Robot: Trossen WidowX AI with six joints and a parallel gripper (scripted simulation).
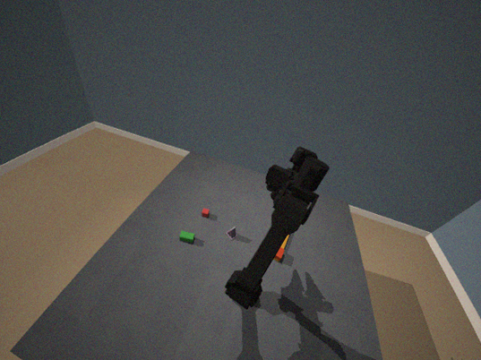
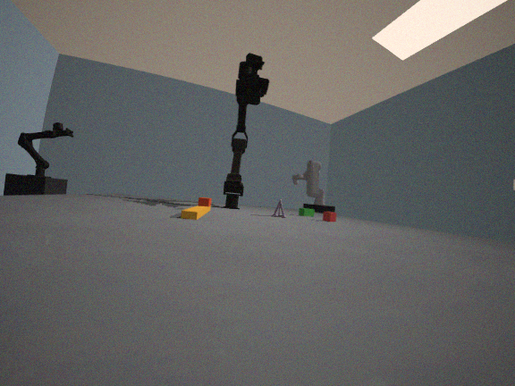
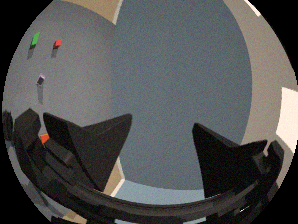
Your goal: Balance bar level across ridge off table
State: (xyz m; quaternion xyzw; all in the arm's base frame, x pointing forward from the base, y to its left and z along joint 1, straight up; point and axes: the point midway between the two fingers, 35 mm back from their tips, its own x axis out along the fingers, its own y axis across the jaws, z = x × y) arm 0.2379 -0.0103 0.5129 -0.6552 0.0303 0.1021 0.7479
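fingers spread around nothing; the yellow bar [image 1: 285,243] [image 2: 196,213], left of centre in the exterior view, awaits pickup; step 1 likely needs lowering the arm [image 1: 265,252] [image 2: 241,117].

Top high, angled down; exterior low; both share arm [image 1: 265,249] [image 2: 241,117].

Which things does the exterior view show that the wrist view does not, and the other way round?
Only exterior: the yellow-orange bar, and two other robot arms, one black and one pale.
Only wrist: the open gripper's two separate fingers, seen close up.
Both: the green block, the red cube, the ridge and part of an orange-red block.
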